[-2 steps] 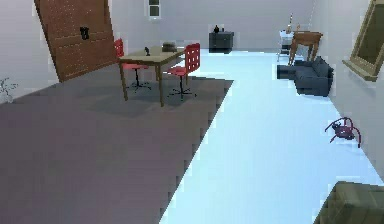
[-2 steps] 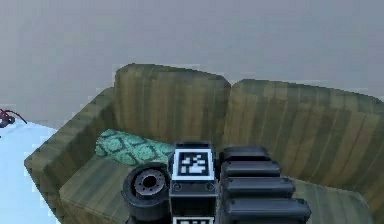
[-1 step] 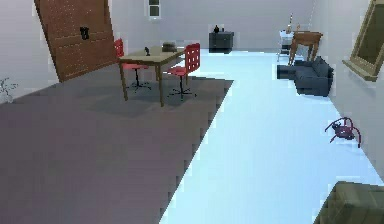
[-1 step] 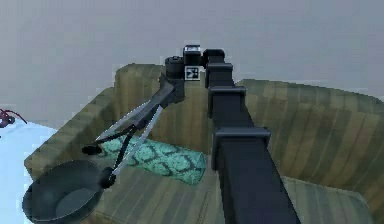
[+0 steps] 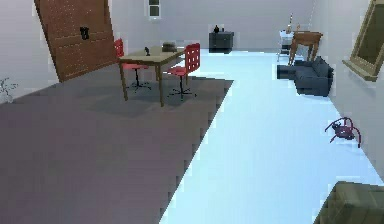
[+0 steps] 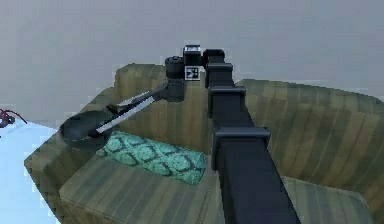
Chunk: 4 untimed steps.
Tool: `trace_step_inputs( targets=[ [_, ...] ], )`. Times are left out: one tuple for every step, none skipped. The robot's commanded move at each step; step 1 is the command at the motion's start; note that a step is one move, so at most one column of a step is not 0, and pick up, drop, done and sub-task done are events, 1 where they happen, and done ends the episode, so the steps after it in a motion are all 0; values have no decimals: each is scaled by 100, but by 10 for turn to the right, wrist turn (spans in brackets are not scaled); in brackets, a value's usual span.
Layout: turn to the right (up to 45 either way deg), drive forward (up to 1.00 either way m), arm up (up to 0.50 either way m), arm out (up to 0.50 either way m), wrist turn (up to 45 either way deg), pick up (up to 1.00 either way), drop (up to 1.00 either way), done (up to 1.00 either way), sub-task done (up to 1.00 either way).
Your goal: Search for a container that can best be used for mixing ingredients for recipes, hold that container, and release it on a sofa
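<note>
The release step seems at hand. The dark bowl [image 6: 82, 130] lies at the end effector's [image 6: 108, 118] fingertips, toward eight o'clock, by the sofa's [image 6: 310, 130] armrest above a teal cushion [image 6: 155, 158]. It is grasped, not resting there. The next move calls for letting go over the seat.

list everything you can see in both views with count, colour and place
table: one, brown, forward view's upper middle
chairs: two, red, at the table
door: one, brown, upper left
cabinet: one, dark, far wall
sofa: one, dark, right side
sofa: one, olive striped, arm side view
cushion: one, teal patterned, on the sofa's seat
bowl: one, dark, by the sofa's armrest
arm: one, dark, rising from bottom edge
end effector: one, dark, fingers at the bowl; it holds it
</note>
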Motion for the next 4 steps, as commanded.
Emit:
trace_step_inputs(
  targets=[
    [0,0,0,0,450,0,0,0,0],
    [0,0,0,0,450,0,0,0,0],
    [0,0,-30,0,0,0,0,0,0],
    [0,0,-32,0,0,0,0,0,0]
  ],
)
